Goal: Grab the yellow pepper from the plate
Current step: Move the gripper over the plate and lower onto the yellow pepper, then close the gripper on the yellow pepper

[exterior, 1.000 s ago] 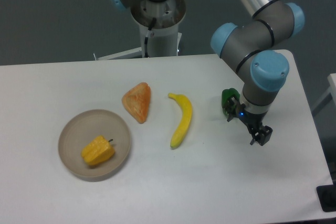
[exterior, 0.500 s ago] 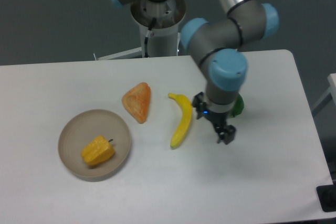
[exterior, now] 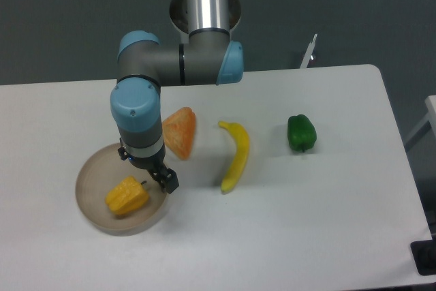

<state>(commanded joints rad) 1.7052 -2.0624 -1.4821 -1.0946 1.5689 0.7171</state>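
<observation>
White table (exterior: 327, 223) holds banana (exterior: 236, 156), orange wedge (exterior: 180, 132), green pepper (exterior: 301, 133); end effector (exterior: 166, 181) over plate (exterior: 92, 168), finger spacing unclear

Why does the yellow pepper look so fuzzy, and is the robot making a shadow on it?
In the fixed camera view the whole picture is soft, so the yellow pepper lacks crisp edges; the light is even, with only faint shadows on the plate under the gripper and on the table between plate and banana, none clearly on the pepper; the white table looks bright, without harsh glare.
</observation>
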